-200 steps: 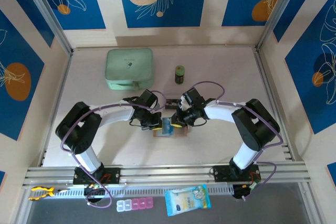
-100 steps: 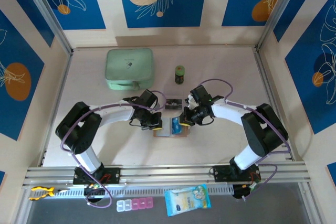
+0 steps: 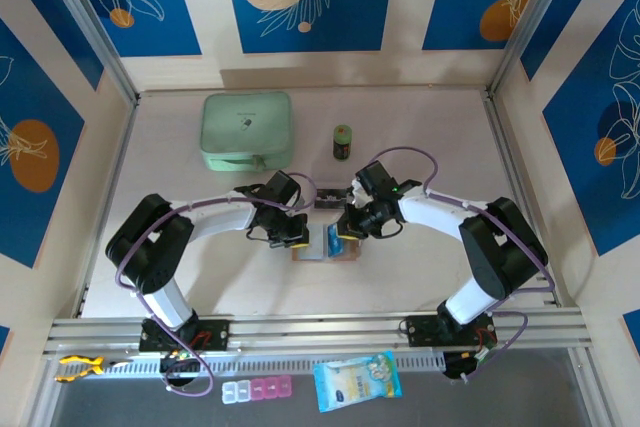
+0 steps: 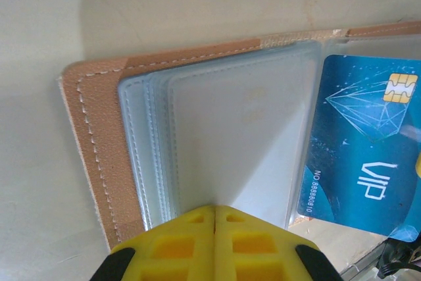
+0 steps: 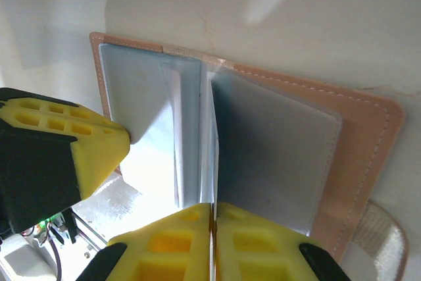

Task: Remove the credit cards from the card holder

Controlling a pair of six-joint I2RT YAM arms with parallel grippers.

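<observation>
Card holder: open flat on the counter.
Left pincer: shut tight, tips on the card holder's clear pockets.
Right pincer: pinching the blue card.
Left wrist view: card's face.
Right wrist view: its thin edge.

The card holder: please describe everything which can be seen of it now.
The card holder lies open on the table, a salmon-pink leather-like cover with pale stitching and a snap tab. Inside are clear plastic sleeves; a blue VIP card with a chip shows at one side. The left gripper, shut, and right gripper, nearly shut, touch the sleeves.
</observation>
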